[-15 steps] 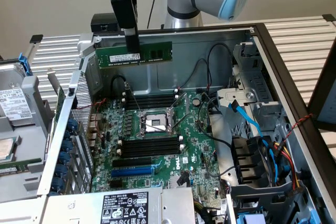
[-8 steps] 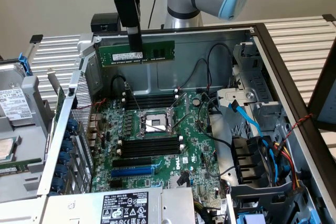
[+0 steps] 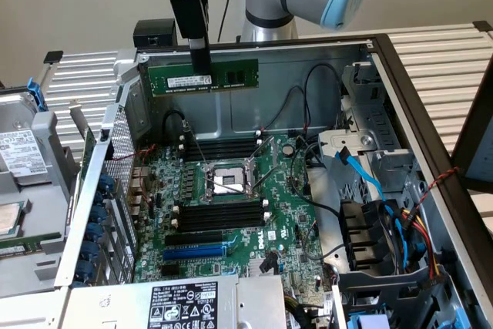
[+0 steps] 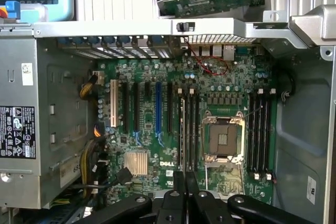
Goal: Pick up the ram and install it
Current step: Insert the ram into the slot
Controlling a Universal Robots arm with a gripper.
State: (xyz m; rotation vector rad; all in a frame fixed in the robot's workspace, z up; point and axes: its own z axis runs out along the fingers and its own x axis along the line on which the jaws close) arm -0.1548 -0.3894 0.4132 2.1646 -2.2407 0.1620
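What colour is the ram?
The ram is green with black chips; best in the exterior view.

Matt black, green lacquer, bare metal
The fingers [image 3: 199,45] look matt black; the ram [image 3: 231,76] between them is a smooth green board with dull black chips and a white paper-like label. Below the fingers the motherboard [image 3: 285,213] is green and slightly glossy, and the case wall [image 3: 262,94] behind them is bare grey sheet metal, matt.
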